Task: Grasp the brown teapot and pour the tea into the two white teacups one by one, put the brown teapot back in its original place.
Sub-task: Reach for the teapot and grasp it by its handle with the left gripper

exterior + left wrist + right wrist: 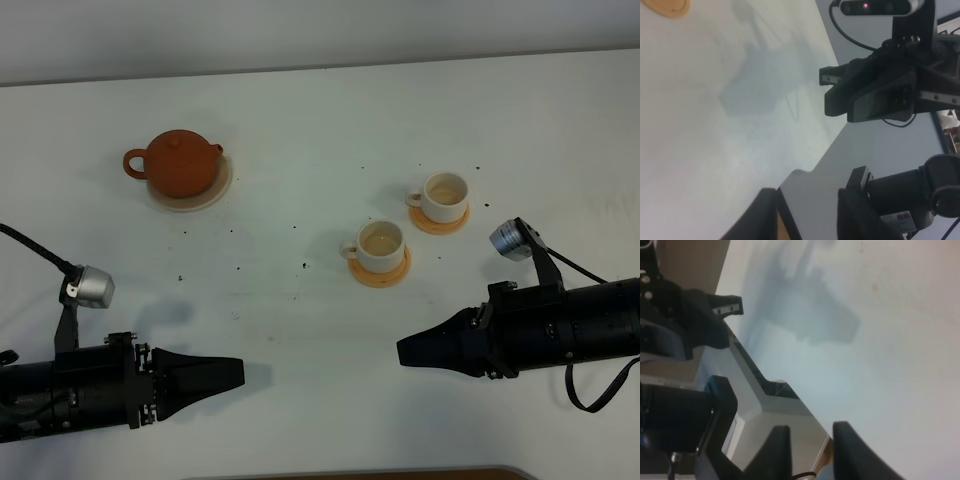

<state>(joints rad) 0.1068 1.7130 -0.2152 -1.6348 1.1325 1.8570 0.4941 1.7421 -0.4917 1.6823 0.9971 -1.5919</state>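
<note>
The brown teapot (180,162) stands upright on the pale cream saucer (212,195) at the back left, lid on. The two white teacups stand right of centre, the near one (381,245) and the far one (445,196), each on an orange coaster; their insides look pale tan. My left gripper (238,372) (810,192) hovers low at the front left, empty, with a gap between its fingers. My right gripper (404,352) (810,432) hovers at the front right, empty, with a gap between its fingers. The two grippers point at each other.
Small dark specks dot the white table (300,120). The table's front edge lies just below both arms. The left wrist view shows the right arm's gripper (832,82) and an edge of an orange coaster (670,6). The right wrist view shows the left arm's gripper (727,305).
</note>
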